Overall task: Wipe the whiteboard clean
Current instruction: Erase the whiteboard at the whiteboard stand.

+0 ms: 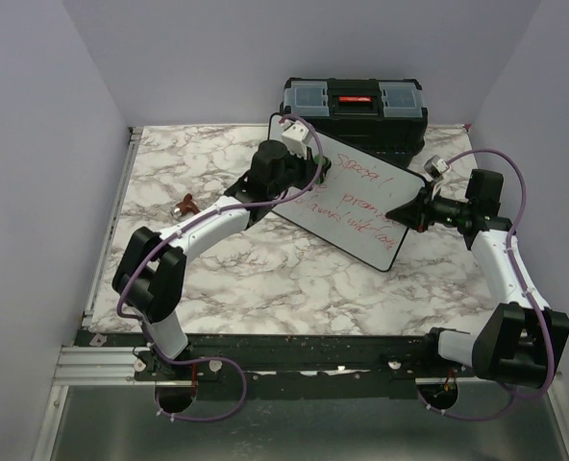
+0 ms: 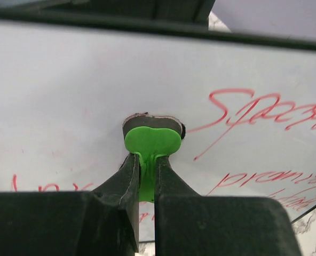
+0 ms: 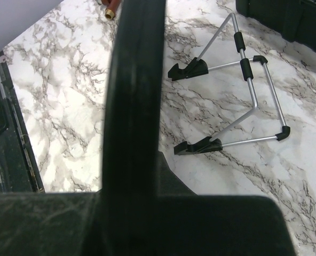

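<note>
while the left gripper (image 2: 147,161) clamps a green eraser (image 2: 151,137) flat against the whiteboard (image 1: 361,197), right gripper (image 1: 400,211) pinches its right edge; whiteboard is over marble table (image 1: 265,279), contact with it unclear, before black toolbox (image 1: 354,104).

**Marble table: what sat on it**

Table (image 1: 265,279) had a white marble-pattern top with grey veins. A black rail (image 1: 304,348) ran along its near edge. Black toolbox (image 1: 354,104) with a red latch stood at the far edge, right of centre. Small brown object (image 1: 185,205) lay on the left side, well apart from the toolbox, too small to identify. Wire stand (image 3: 245,68) of silver rods on black feet rested on the marble. Whiteboard (image 1: 361,206) was over centre-right, just in front of the toolbox; where it met the top, if it did at all, could not be told.
</note>
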Robot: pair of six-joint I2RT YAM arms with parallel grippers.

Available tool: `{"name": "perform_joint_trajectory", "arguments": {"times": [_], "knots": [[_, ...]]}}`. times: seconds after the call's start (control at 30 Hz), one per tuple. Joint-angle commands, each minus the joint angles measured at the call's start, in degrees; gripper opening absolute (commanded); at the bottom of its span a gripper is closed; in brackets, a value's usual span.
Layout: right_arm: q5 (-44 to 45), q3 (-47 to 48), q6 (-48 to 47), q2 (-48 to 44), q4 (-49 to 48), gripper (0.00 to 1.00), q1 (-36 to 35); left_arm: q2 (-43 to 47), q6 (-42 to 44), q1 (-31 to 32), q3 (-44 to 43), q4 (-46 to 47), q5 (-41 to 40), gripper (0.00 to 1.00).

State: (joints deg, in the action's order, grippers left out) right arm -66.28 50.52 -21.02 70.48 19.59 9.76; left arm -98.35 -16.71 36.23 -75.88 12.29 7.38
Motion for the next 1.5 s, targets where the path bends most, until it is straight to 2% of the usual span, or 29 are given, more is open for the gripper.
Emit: {"name": "perform_joint_trajectory", "arguments": {"times": [0.0, 0.17, 0.53, 0.67, 0.8, 1.2, 1.47], "knots": [[-7.6, -0.2, -4.5, -0.7, 5.5, 0.0, -2.6, -1.5, -1.2, -0.1, 6.2, -0.5, 0.3, 0.0], [-7.4, -0.2, -4.5, -0.6, 5.5, 0.01, -2.5, -0.9, -1.1, 0.0, 5.4, -1.0, 0.7, 0.0], [-7.4, -0.2, -4.4, -0.8, 5.5, 0.01, -2.5, -0.6, 1.1, -0.6, -8.9, -6.9, 0.9, 0.0], [-7.4, -0.2, -4.5, -0.8, 5.5, 0.01, -2.6, -1.0, 1.5, -0.6, -11.4, -8.2, 1.3, 0.0], [-7.5, -0.2, -4.5, -0.8, 5.5, 0.01, -2.5, -1.3, 0.3, -0.5, -9.8, -7.7, 2.9, 0.0], [-7.5, -0.2, -4.4, -0.5, 5.5, 0.01, -2.5, -1.1, -4.7, 1.8, 5.1, 0.1, 3.5, 0.0], [-7.4, -0.3, -4.4, -0.6, 5.4, 0.01, -2.6, -0.3, -9.4, 0.8, 2.9, 2.7, 7.4, 0.0]]}}
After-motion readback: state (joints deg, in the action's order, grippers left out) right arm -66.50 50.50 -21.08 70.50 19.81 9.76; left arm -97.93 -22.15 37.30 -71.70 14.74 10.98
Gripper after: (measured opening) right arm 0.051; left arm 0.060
